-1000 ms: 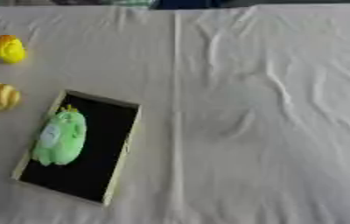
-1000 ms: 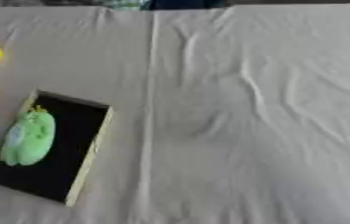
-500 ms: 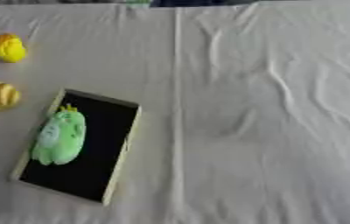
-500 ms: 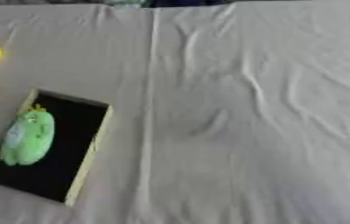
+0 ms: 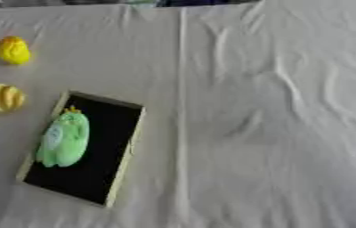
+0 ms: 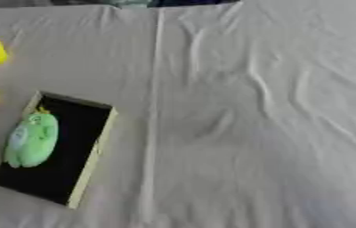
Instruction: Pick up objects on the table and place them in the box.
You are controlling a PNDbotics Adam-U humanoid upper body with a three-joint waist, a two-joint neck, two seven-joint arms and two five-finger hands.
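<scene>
A shallow box (image 5: 123,147) with a black floor and pale wooden rim lies at the lower left of the cloth-covered table. A green plush toy (image 5: 62,139) with a small yellow tuft lies inside it, along the left side. Outside the box, a yellow ridged object (image 5: 2,97) rests on the cloth just above and left of it. Farther back at the left sits a round yellow object (image 5: 14,50). Neither of my hands shows in either view.
A white wrinkled cloth (image 5: 274,116) covers the whole table, with a long fold running down the middle. Dark shapes show along the far edge (image 5: 181,2).
The whole picture has shifted slightly to the right, so the camera has moved. The objects keep their places relative to each other.
</scene>
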